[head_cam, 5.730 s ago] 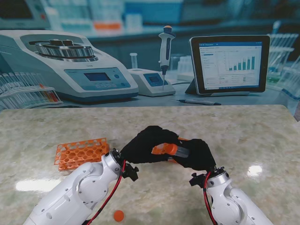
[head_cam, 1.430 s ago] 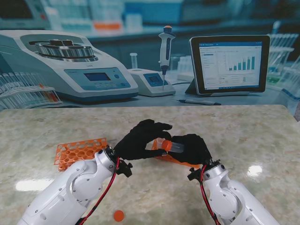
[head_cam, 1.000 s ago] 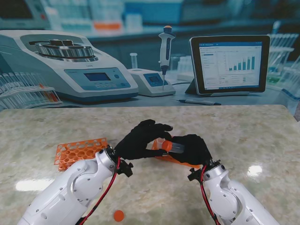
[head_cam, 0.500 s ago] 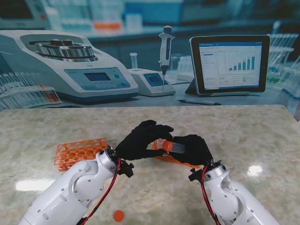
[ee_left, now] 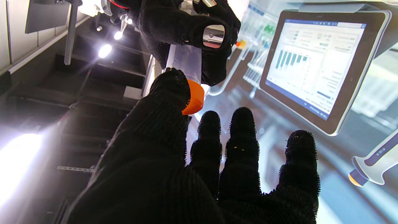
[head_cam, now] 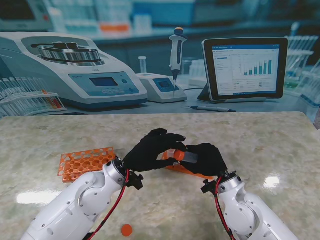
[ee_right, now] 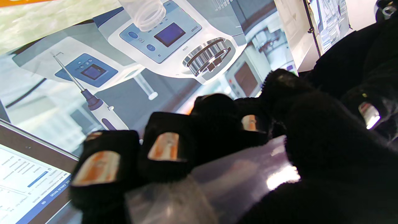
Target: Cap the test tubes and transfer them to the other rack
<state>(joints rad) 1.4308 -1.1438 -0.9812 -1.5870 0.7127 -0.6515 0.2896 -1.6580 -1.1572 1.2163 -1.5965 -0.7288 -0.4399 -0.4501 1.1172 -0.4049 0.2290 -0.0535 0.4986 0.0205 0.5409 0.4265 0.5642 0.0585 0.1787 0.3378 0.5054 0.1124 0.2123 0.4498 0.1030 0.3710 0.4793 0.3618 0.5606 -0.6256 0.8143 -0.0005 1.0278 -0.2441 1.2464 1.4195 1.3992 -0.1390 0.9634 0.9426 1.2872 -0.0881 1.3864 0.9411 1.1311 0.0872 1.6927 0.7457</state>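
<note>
Right hand (head_cam: 204, 159) wraps the clear test tube (ee_left: 185, 61), held level above the table. Left hand (head_cam: 150, 150) pinches the orange cap (ee_left: 194, 98) on the tube's mouth. Advice: keep cap square to tube, twist firmly without tilting.

Stand overlooks table (head_cam: 260, 135); close wrist views share the tube (ee_left: 186, 60)

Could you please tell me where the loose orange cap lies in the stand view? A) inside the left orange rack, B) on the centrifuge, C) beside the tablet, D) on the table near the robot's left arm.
D: the loose orange cap lies on the bare table just right of the left arm, nearer to me than the orange rack.
</note>
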